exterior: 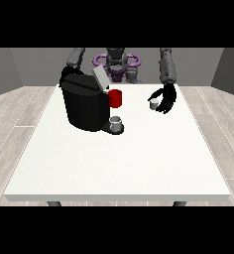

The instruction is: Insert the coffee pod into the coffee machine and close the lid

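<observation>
While the robot's torso [116,63] stands small at the top centre of the frame, the arm at the view's right [167,67] drops steeply from the upper right and ends in a black hand [166,98] held just right of centre, over the far part of the white table [119,163]. Its fingers curve down and inward, cupped toward the left of the frame, and the small grey coffee pod [153,103] sits at their open side; whether the fingertips truly pinch the pod or merely curl beside it cannot be told from this view. The pod is a short, pale cylinder with a lighter top, upright, at the hand's left edge and level with its lower fingers.

At the left centre of the frame stands the black coffee machine [84,104], a bulky dark block with its grey lid [100,77] tilted up and open at the upper right corner of its body. A red part [115,98] shows at the machine's right side, just below the raised lid. On the machine's low base at lower right sits a small grey cup [116,123]. The pod and the hand lie well to the right of the machine, with bare tabletop between them.

The arm at the view's left [75,58] reaches down behind the machine in the upper left; its hand is hidden by the machine's body.
</observation>
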